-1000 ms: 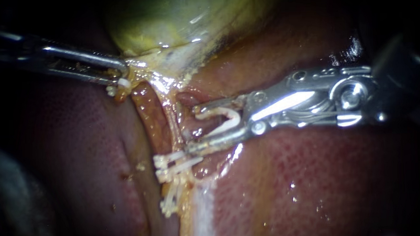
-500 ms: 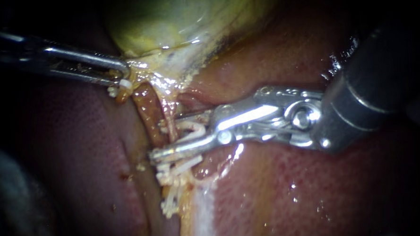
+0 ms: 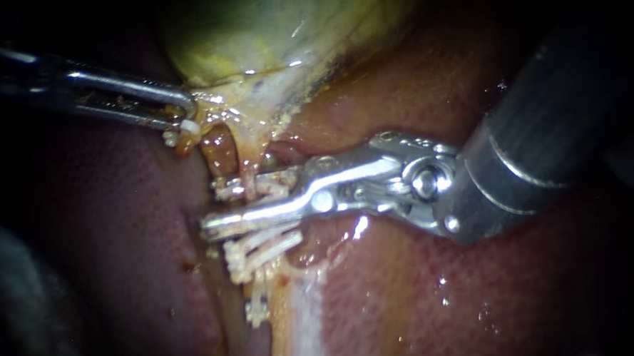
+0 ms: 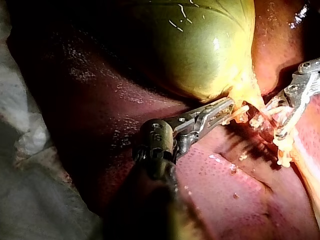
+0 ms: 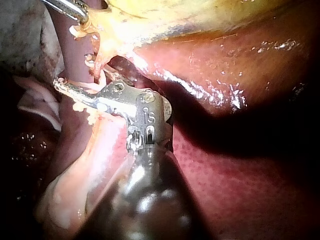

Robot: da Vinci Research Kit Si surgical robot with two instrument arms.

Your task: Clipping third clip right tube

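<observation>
The right instrument (image 3: 213,206) has its jaws still apart, holding an open white clip (image 3: 256,184) that straddles the tube (image 3: 248,170), just above a cluster of other clips (image 3: 259,246) lower on the same strand. The left instrument (image 3: 184,114) has its jaws clamped on the neck of the gallbladder (image 3: 254,38), well apart from the clip. The liver (image 3: 443,279) lies under both shafts.

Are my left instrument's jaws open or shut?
Shut on the gallbladder: the left instrument has both jaws clamped on its pale narrow end, no gap showing.
</observation>
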